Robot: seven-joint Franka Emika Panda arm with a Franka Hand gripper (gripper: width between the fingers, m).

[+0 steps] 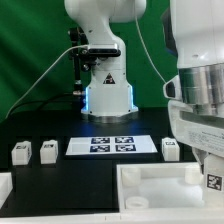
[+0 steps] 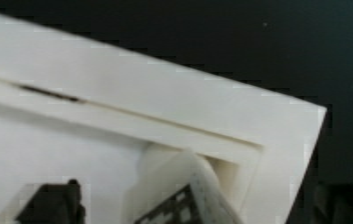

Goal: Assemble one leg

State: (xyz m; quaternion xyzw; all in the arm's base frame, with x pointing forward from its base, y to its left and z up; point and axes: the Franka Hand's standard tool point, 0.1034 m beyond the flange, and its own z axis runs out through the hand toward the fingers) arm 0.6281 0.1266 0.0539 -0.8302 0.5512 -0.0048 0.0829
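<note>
The white tabletop lies at the front, towards the exterior view's right, and fills most of the wrist view. A white leg with black marker tags stands upright at the tabletop's corner on the exterior view's right. In the wrist view the leg sits between my two dark fingers. My gripper is directly over the leg. It is open, with a gap between each finger and the leg. The leg's lower end is hidden.
Two more white legs lie at the exterior view's left, and a third lies right of the marker board. The robot base stands behind the marker board.
</note>
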